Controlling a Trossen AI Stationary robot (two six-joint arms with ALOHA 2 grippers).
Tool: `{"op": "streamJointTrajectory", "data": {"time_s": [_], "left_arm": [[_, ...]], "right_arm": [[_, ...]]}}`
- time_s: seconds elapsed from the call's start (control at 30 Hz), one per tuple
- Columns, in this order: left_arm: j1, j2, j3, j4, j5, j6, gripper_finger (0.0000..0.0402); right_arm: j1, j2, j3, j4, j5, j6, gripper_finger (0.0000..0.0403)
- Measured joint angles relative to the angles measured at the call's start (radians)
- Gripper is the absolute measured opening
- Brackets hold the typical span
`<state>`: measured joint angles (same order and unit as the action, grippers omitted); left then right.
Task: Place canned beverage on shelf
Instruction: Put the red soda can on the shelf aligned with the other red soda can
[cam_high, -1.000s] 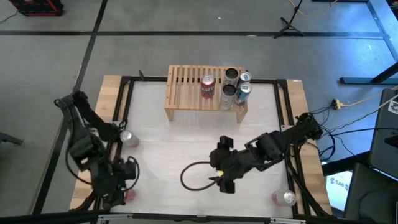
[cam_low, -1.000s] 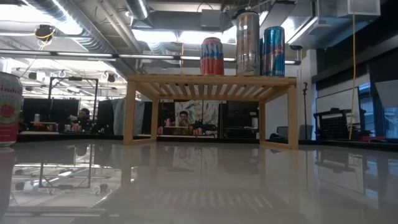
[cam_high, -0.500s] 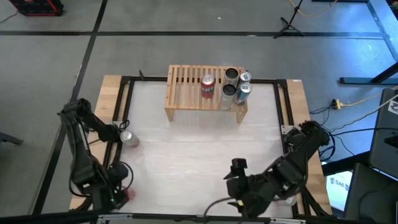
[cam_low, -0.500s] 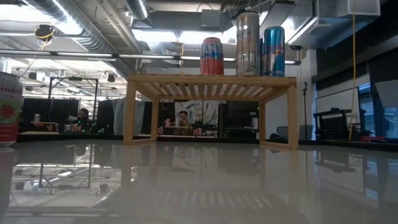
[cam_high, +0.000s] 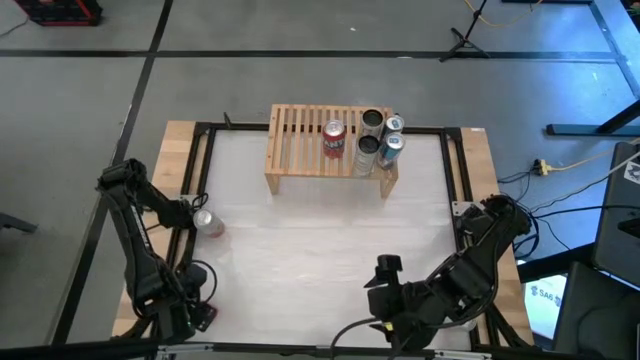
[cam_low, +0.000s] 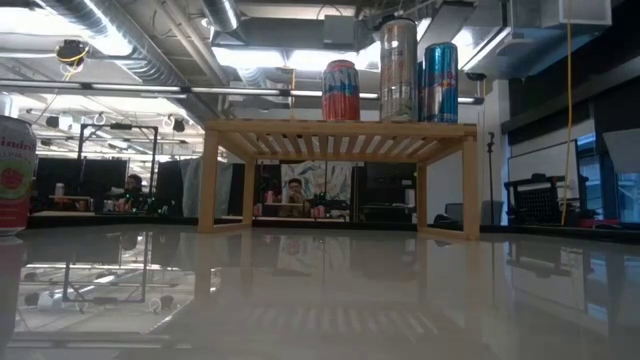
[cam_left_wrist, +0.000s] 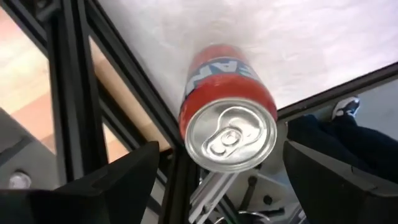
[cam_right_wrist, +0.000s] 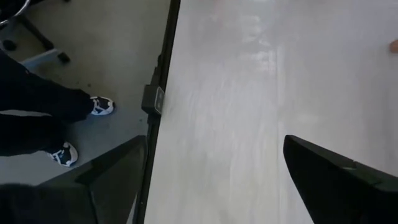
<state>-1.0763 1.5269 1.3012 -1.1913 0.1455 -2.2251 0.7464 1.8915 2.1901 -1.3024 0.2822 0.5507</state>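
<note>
right now i am reading the table from its left side across. my left gripper is hanging low at the near left corner, and through its wrist camera i am looking at a red can standing upright between its two dark fingers; the fingers are spread wide, well apart from the can on both sides, so nothing is being gripped. that can is sitting right at the table's edge beside the black frame rail, its silver lid and pull tab facing the camera. in the overhead view only a bit of red is showing by the gripper. a little farther back along the left edge, another red and silver can is standing on the white table; in the low view it is showing at the far left.

moving to the middle, the shelf is sitting at the far side of the table, and five cans are standing on its right part: a red one, two silver ones and two blue ones close together.

over on the right, my right gripper is hovering near the front edge, its fingers spread wide over bare tabletop and holding nothing. a person's dark trouser leg and shoes are showing on the floor beyond the edge.
</note>
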Motion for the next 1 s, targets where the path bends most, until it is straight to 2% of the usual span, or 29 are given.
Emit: {"op": "streamJointTrajectory", "data": {"time_s": [0.13, 0.33, 0.5, 0.67, 0.8, 0.9, 1.0], "left_arm": [[0.001, 0.0, -0.035, 0.036, -0.031, -0.016, 0.0331], [0.001, -0.001, -0.101, 0.1, 0.0, -0.022, 0.0331], [0.002, -0.001, -0.158, 0.235, 0.008, 0.033, 0.0331], [0.005, -0.001, -0.193, 0.264, 0.055, 0.099, 0.0325], [0.018, -0.001, -0.193, 0.266, 0.067, 0.235, 0.0293], [0.045, 0.0, -0.182, 0.267, 0.066, 0.447, 0.0271], [0.096, 0.001, -0.122, 0.209, 0.033, 0.663, 0.0271]], "right_arm": [[0.0, 0.0, 0.0, -0.002, 0.024, -0.001, 0.0364], [0.0, 0.0, 0.0, -0.003, 0.024, -0.004, 0.0364], [0.0, 0.0, 0.0, -0.01, 0.063, -0.005, 0.0364], [0.0, 0.0, 0.0, -0.012, 0.087, -0.009, 0.0364], [0.0, 0.0, 0.0, -0.018, 0.093, -0.009, 0.0364], [0.0, 0.0, 0.001, -0.025, 0.093, 0.016, 0.0364], [0.001, 0.0, 0.001, -0.063, 0.092, 0.08, 0.0364]]}}
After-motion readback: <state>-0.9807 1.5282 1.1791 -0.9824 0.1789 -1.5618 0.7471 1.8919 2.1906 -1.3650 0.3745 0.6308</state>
